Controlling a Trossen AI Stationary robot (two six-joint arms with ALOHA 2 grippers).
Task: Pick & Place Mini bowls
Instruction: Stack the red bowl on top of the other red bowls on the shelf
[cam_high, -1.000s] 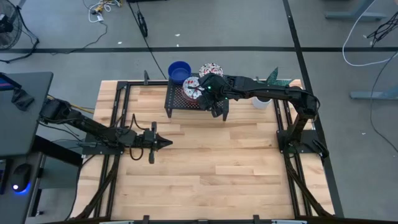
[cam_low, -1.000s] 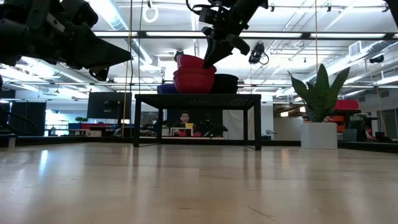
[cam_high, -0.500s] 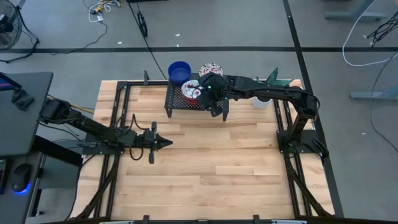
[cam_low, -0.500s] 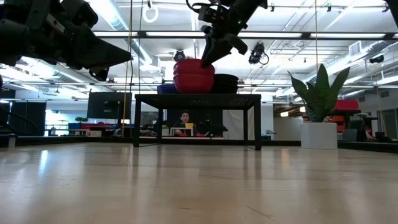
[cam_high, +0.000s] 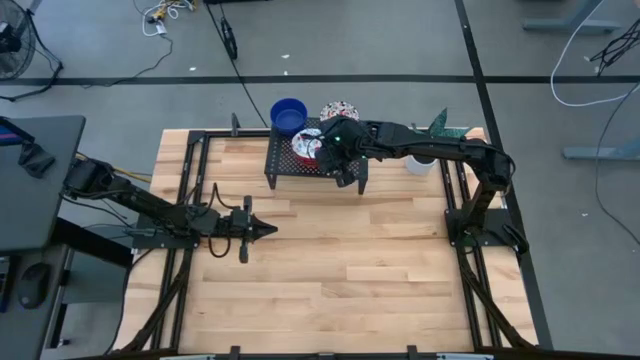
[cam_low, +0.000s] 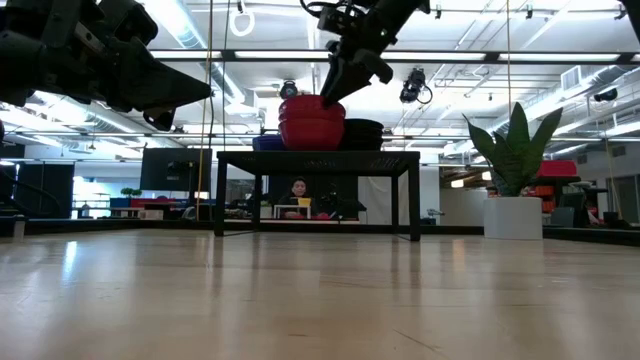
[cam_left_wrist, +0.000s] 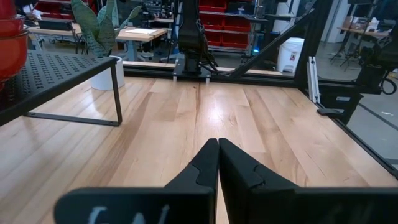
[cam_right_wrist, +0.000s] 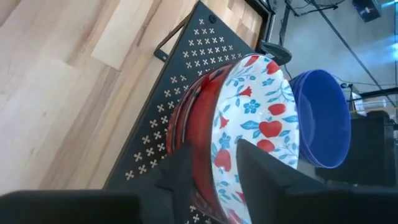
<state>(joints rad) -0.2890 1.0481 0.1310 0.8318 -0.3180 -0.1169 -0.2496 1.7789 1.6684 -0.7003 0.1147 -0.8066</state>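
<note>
Red-and-white floral mini bowl on the black perforated rack: my right tool is opening to straddle its rim, fingers spread; left tool stays pressed together.

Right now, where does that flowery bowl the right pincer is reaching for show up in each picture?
High view: the floral bowl sits on the black rack, beside the right pincer.
Low view: only its red outside shows, topping a stack on the rack.
Left wrist view: a red edge at the frame's border, too little to tell.
Right wrist view: between the fingers.
Shared landmark: the rack.
</note>
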